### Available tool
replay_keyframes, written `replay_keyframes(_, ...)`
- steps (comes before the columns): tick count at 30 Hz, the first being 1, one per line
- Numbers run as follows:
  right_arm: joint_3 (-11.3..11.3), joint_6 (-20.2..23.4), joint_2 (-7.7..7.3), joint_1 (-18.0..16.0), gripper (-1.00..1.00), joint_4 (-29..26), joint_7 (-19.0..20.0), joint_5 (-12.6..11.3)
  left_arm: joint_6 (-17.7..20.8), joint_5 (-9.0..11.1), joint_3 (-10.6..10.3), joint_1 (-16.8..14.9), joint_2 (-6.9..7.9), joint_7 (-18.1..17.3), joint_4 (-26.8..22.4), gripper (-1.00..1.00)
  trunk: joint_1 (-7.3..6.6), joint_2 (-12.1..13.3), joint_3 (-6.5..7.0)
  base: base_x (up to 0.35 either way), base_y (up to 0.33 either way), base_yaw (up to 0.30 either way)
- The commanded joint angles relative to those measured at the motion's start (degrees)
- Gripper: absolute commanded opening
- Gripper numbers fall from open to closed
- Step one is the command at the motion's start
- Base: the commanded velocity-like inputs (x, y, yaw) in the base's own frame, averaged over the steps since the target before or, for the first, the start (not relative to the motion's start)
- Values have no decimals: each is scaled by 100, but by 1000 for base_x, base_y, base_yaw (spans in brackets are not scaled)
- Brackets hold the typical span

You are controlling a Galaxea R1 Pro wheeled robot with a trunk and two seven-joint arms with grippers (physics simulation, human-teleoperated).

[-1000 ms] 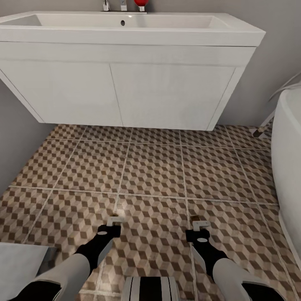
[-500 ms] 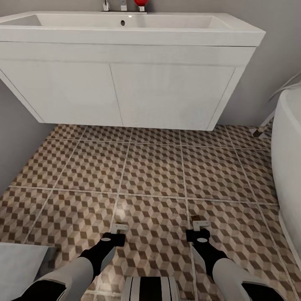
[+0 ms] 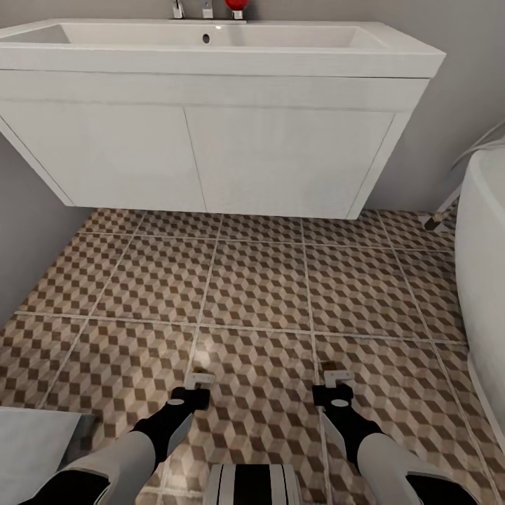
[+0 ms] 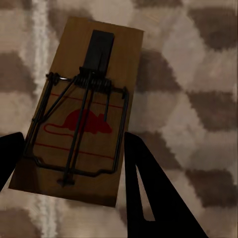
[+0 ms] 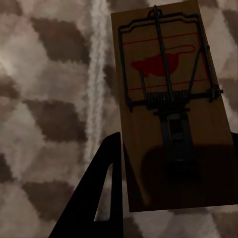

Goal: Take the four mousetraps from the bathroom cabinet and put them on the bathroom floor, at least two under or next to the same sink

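Observation:
Both arms reach down to the bathroom floor [image 3: 252,294] in front of the bathroom sink [image 3: 210,52]. My left gripper [image 3: 196,387] is shut on a tan mousetrap [image 3: 200,377]; the left wrist view shows that mousetrap [image 4: 82,114], with wire spring and red mouse mark, held by its long edges in the left gripper [image 4: 72,139]. My right gripper [image 3: 335,386] is shut on a second mousetrap [image 3: 337,375], which shows again [image 5: 168,99] in the right gripper [image 5: 176,144]. Both traps hang low over the tiles; contact cannot be told. The cabinet is in view.
The white wall-hung vanity [image 3: 280,154] under the sink leaves open floor beneath it. A curved white bathtub [image 3: 484,245] borders the right side. A pale grey surface [image 3: 35,435] sits at the lower left, and grey walls close in the left and back.
My left gripper drew back toward me with its mousetrap a second ago, then stayed nearly still. The right gripper and its trap have barely moved.

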Motion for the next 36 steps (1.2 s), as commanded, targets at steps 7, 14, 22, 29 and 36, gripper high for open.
replay_keyframes(7, -48, -97, -18, -3, -100, 65, -2, 32, -126, 53, -20, -1, 187, 16, -47, -100, -1, -1, -3, 0, 0, 0)
replay_keyframes(14, -58, -156, -286, -3, -100, 100, 12, 27, -136, 84, -15, -16, 406, -192, -87, -100, -1, -1, -3, 0, 0, 0)
replay_keyframes(22, -57, -170, -566, -3, -100, 108, 83, 27, -134, 106, -14, -27, 495, -272, -92, -100, -1, -1, -3, 0, 0, 0)
replay_keyframes(29, -50, -174, -628, -3, -100, 106, 154, 34, -145, 106, -14, -28, 536, -283, -92, -100, -1, -1, -3, 0, 0, 0)
replay_keyframes(36, -48, -174, -611, -3, -100, 104, 164, 35, -179, 108, -14, -28, 528, -471, -74, -100, -1, -1, -3, 0, 0, 0)
